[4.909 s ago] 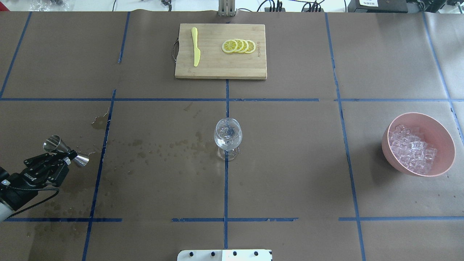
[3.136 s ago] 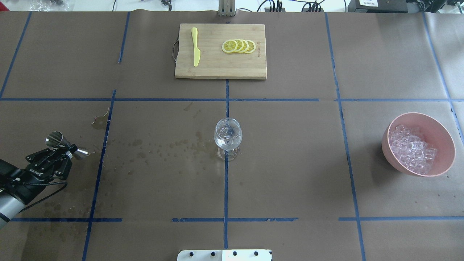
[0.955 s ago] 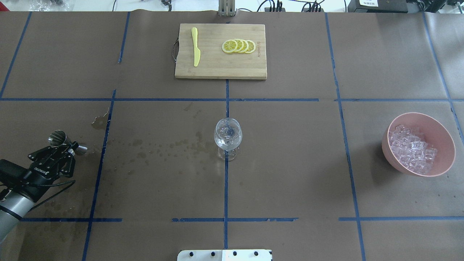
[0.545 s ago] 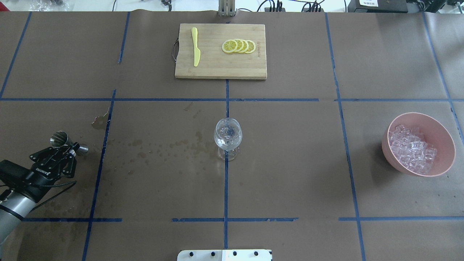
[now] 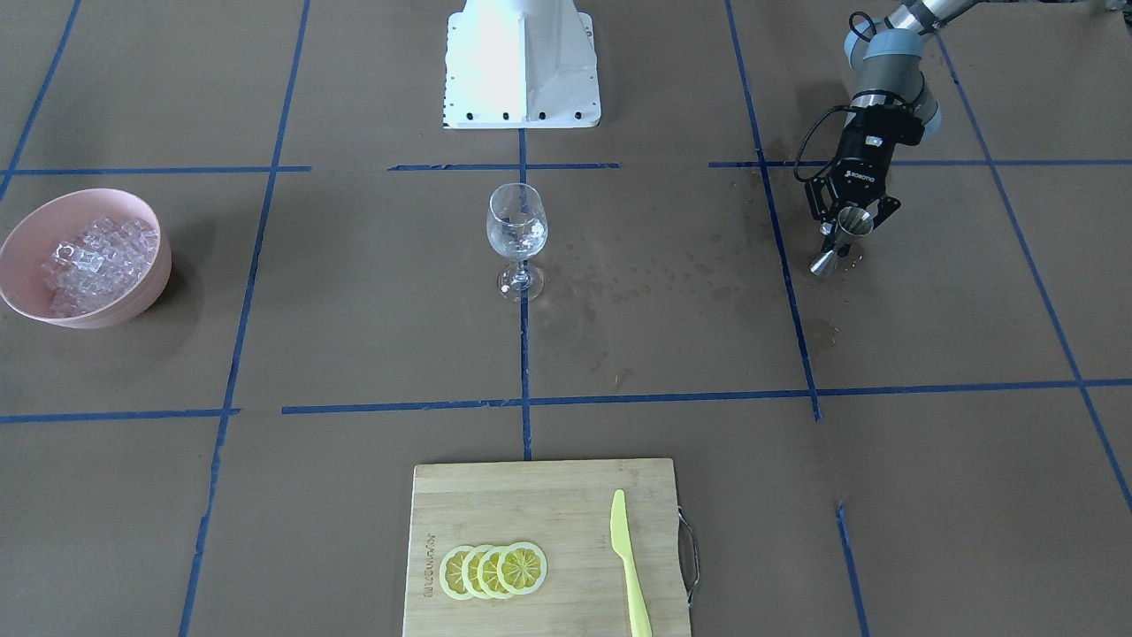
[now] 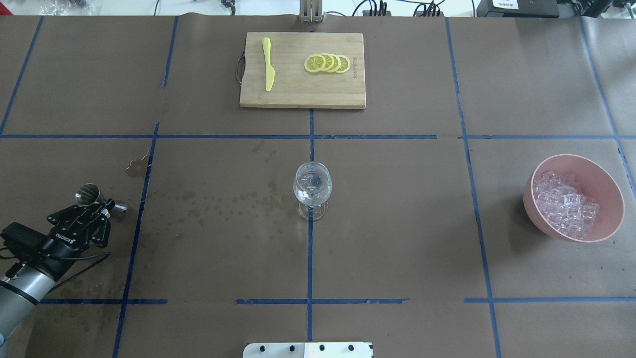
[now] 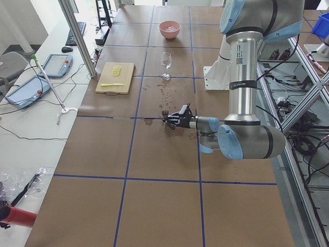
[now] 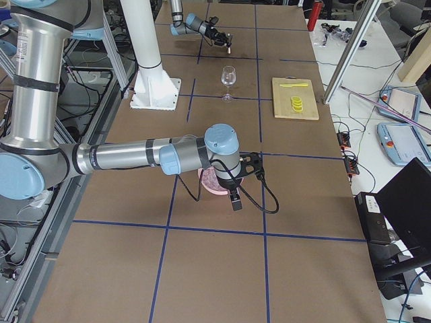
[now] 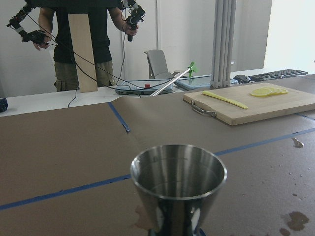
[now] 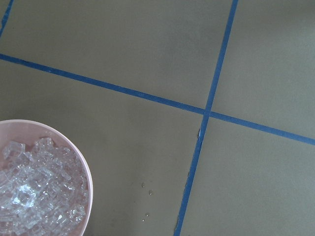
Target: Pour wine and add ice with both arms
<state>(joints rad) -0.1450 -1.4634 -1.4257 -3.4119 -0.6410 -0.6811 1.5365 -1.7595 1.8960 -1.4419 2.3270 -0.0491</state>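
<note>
left claw [image 6: 101, 210] grasps 1 jigger [image 9: 178, 187] | right claw [image 8: 235, 204]: empty | 4 lemon slices [image 6: 328, 63]

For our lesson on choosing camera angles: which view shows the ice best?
Right wrist view: the ice is close, single cubes distinct, though cropped. Overhead and front-facing show the whole heap, smaller; side views barely show it; left wrist, nothing.

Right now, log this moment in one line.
left gripper: shut on jigger | right gripper: empty, open or shut unclear, near pink bowl | wine glass: upright, mid-table | ice: in pink bowl
</note>
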